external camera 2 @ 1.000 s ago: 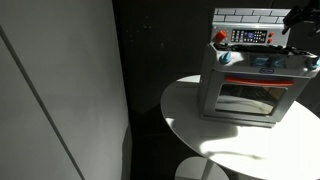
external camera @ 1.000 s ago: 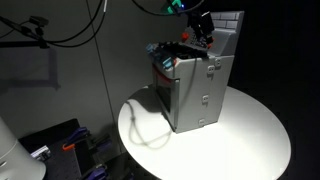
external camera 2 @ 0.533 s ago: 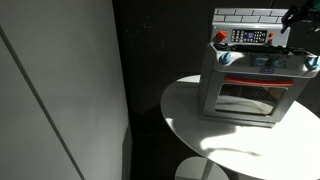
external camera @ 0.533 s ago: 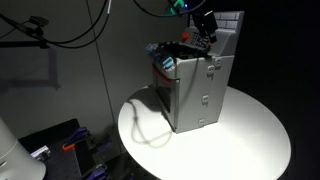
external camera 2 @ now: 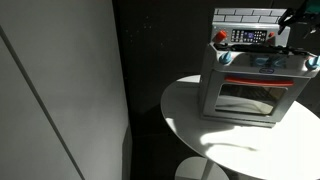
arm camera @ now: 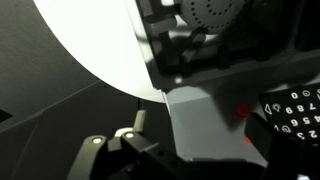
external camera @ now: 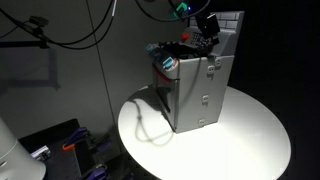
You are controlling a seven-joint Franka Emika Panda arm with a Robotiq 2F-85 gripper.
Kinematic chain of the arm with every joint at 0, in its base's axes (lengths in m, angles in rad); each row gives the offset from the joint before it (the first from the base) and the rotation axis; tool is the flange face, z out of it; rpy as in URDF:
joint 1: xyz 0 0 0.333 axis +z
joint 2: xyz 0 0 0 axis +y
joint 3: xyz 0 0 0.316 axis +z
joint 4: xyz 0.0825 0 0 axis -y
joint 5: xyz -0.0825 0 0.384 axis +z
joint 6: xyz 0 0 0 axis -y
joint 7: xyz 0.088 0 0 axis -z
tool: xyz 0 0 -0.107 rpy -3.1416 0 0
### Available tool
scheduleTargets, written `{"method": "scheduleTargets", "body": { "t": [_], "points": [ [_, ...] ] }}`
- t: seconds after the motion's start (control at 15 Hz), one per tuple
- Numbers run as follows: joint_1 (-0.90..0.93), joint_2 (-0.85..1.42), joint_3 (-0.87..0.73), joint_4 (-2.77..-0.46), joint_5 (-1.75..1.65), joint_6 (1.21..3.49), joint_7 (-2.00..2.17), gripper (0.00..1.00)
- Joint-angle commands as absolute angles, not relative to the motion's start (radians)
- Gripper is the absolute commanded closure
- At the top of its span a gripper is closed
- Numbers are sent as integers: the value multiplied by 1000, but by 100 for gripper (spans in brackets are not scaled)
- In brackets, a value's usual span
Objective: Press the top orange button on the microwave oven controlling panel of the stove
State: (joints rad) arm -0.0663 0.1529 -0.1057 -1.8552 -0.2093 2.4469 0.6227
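The stove (external camera: pixel 195 85) is a grey boxy toy unit on a round white table; it also shows in the exterior view from the front (external camera 2: pixel 250 85). The microwave oven controlling panel (external camera 2: pixel 250 37) is a small dark strip with orange-red and white marks on the white brick back wall. In the wrist view the panel (arm camera: pixel 297 112) sits at the right edge, with an orange-red button (arm camera: pixel 243 111) beside it. My gripper (external camera: pixel 207 30) hangs above the stove top near the back wall and shows at the right edge of an exterior view (external camera 2: pixel 296 18). Its jaws are dark and blurred.
The round white table (external camera: pixel 250 135) carries the stove, and its rim shows in the wrist view (arm camera: pixel 90 50). Cluttered dark items (external camera: pixel 170 55) sit on the stove top. Cables hang at the upper left (external camera: pixel 70 35). A pale wall panel (external camera 2: pixel 60 90) stands left of the table.
My gripper has shifted slightly sideways above the stove top, staying near the back wall. Nothing else has moved.
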Motion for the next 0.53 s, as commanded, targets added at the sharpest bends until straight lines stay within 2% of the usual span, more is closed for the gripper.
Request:
{"method": "scheduleTargets", "body": {
  "t": [0.0,0.47],
  "points": [
    [-48,185,-125,-1808,-230,2439,653,0],
    [-40,208,-131,-1784,-219,2437,648,0]
  ]
}}
